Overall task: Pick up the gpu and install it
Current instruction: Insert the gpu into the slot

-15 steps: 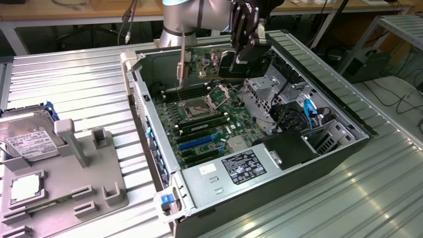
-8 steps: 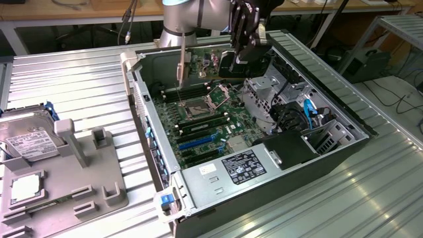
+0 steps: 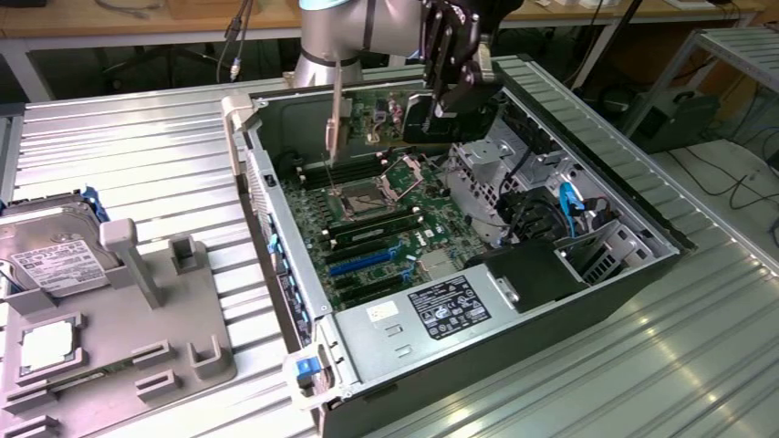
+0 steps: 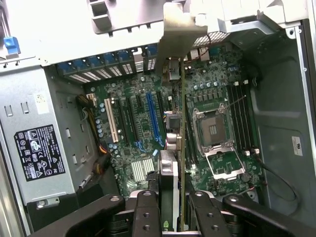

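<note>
The open computer case (image 3: 608, 265) lies on the desk (image 3: 146, 146) with its motherboard (image 4: 143, 123) facing up. Over the board the fingers (image 4: 145, 212) clamp the gpu (image 4: 181, 123) edge-on. Its long axis runs straight away from them to the silver bracket (image 4: 177, 29), between the blue slot (image 4: 153, 121) and the processor socket (image 4: 213, 132).

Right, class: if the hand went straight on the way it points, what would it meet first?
The hand grips the thin green circuit card with a silver bracket, pointing down into the open case. Probably that card reaches the green motherboard first, beside the long blue slot; depth is unclear.
</note>
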